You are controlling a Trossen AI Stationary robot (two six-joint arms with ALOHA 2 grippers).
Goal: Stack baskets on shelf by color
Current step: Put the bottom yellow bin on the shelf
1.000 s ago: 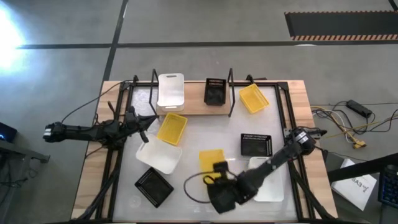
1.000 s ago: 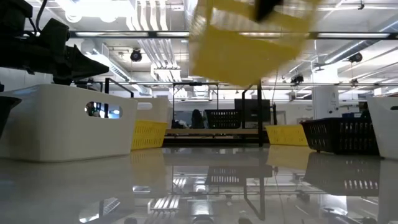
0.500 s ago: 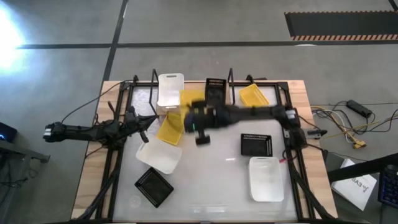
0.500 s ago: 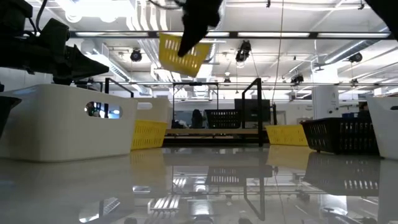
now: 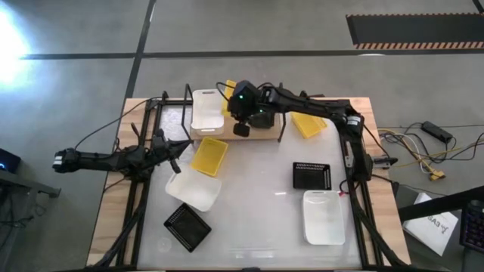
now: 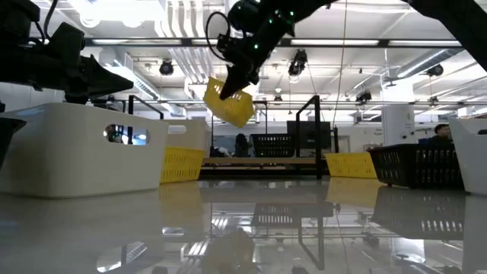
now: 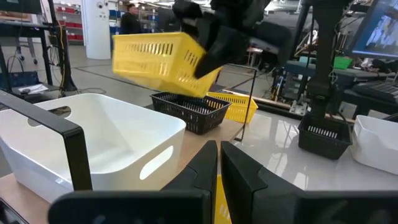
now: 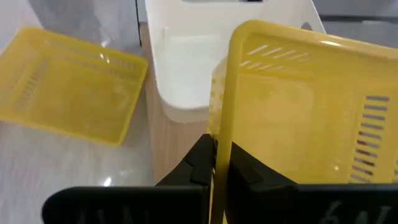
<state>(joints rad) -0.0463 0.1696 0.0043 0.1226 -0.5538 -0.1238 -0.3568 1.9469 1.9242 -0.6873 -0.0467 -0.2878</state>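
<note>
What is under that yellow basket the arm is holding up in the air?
Beneath the lifted yellow basket, pinched by the right tool, sit the wooden shelf and a white basket. The basket hides the shelf directly below.

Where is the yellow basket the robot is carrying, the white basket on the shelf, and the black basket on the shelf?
carried yellow basket (image 7: 160,55), left wrist view, slotted side wall
white basket on shelf (image 5: 207,109), high view, inside bottom
black basket on shelf (image 7: 189,106), left wrist view, rim

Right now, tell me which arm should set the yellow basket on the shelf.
Right. The right gripper already holds the yellow basket above the shelf; the left gripper waits shut at the table's left side.
</note>
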